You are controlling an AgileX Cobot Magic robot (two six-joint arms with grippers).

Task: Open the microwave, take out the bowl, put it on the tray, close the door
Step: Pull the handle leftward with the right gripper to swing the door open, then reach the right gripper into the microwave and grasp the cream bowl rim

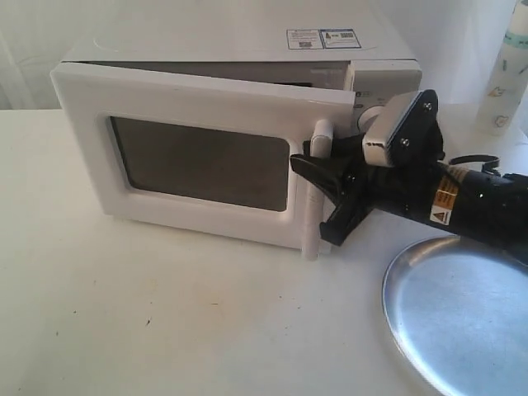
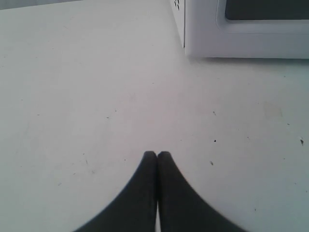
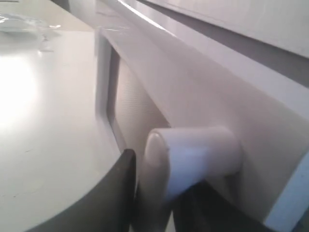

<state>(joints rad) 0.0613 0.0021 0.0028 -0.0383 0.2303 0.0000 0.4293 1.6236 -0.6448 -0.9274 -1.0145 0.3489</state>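
The right gripper (image 1: 318,198) clamps the white handle (image 1: 311,243); the door (image 1: 198,103) stands slightly ajar from the microwave (image 1: 247,33); the tray (image 1: 462,313) lies nearby on the table (image 1: 165,322); the left gripper (image 2: 157,157) hovers above the tabletop, pinched together, empty.

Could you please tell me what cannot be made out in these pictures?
- The bowl: in no view; in the exterior view the barely open door hides the inside of the microwave.
- The tray: exterior view, cut off by the right and bottom edges.
- The hold of the right gripper on the handle: the right wrist view is too close and blurred to show whether it presses.
- The bottle: exterior view, cut off by the right edge.
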